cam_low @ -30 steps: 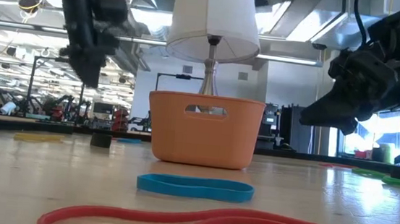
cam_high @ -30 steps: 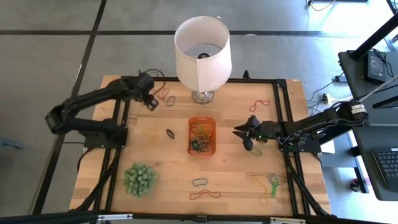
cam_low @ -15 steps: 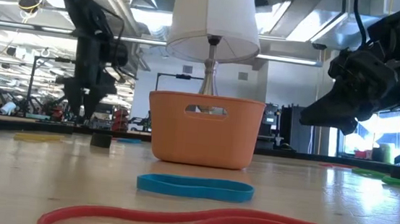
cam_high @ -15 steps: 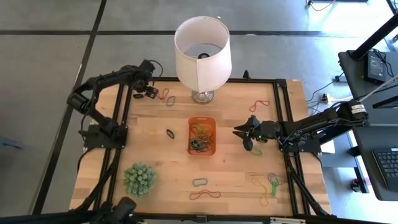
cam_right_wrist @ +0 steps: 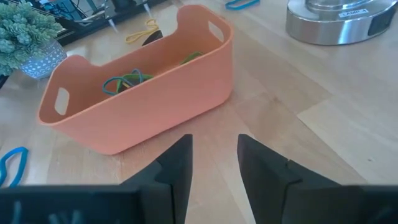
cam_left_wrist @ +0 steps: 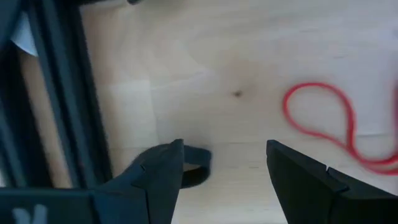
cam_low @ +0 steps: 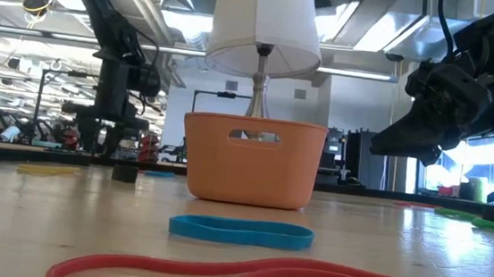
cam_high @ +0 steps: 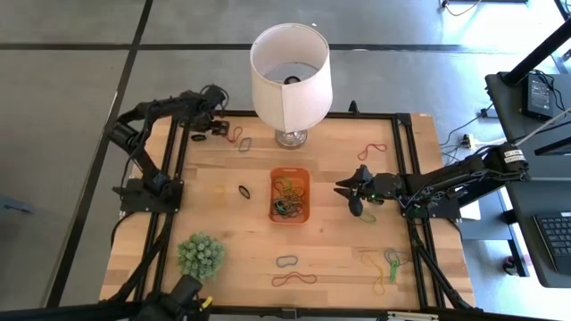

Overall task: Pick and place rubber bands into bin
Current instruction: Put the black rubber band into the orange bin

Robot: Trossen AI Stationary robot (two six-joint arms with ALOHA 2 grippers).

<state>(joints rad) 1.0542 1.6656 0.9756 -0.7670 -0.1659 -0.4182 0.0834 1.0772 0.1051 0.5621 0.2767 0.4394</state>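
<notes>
The orange bin [cam_high: 290, 195] sits mid-table with several rubber bands inside [cam_right_wrist: 127, 81]. Loose bands lie around it: a black one [cam_high: 244, 191], a red and a blue one [cam_high: 239, 138] by the lamp, a red one [cam_high: 370, 151], and blue and red ones [cam_low: 241, 232] near the front edge. My left gripper [cam_high: 207, 132] is open at the far left corner. It points down over a small black band [cam_left_wrist: 198, 169], with a red band [cam_left_wrist: 320, 121] beside it. My right gripper [cam_high: 348, 193] hovers open, right of the bin [cam_right_wrist: 137, 106].
A white lampshade on a metal base [cam_high: 289, 78] stands at the far edge behind the bin. A spiky green ball plant [cam_high: 199, 257] sits near the front left. Yellow and green bands [cam_high: 384, 265] lie at the front right. Black frame rails [cam_left_wrist: 56, 93] run along the table's sides.
My left gripper has moved toward the table's far left corner and come down close to the table top, its arm folding back. The right arm and the bands have kept still.
</notes>
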